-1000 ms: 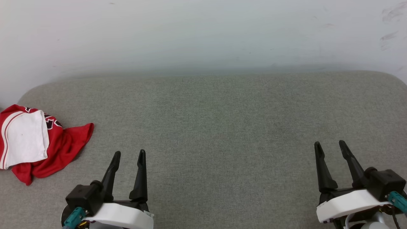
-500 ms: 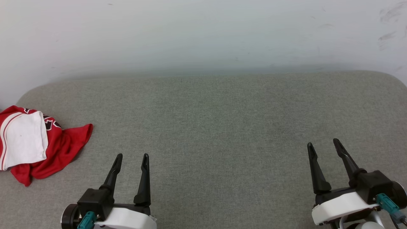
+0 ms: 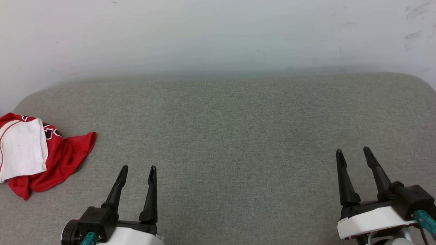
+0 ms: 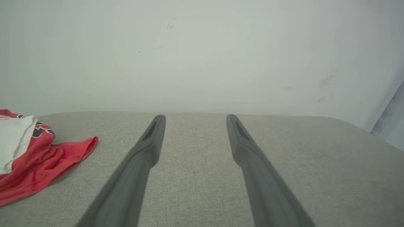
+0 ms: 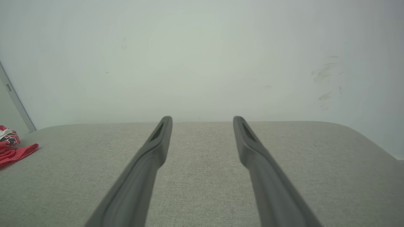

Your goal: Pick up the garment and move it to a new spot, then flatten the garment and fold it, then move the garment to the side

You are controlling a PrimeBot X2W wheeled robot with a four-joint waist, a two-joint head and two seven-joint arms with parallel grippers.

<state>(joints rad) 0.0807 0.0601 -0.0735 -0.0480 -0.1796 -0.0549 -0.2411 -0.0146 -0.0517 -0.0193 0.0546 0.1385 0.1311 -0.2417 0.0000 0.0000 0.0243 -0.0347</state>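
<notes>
The garment [image 3: 58,156], a red jersey with a white sleeve folded on top and dark print, lies crumpled at the far left edge of the grey surface. In the left wrist view the garment [image 4: 41,160] sits at the left, and in the right wrist view the garment [image 5: 14,151] shows small at the far left edge. My left gripper [image 3: 138,170] is open at the lower left, to the right of the garment and apart from it, holding nothing. My right gripper [image 3: 354,153] is open at the lower right, far from the garment.
The grey fabric surface [image 3: 231,136] has rounded corners at the back and runs up to a pale wall [image 3: 218,34]. A grey strip [image 5: 15,97] stands at the wall's left in the right wrist view.
The head camera shifted slightly, sliding the scene left and up. Both grippers moved a little near the bottom edge. The garment has not been touched.
</notes>
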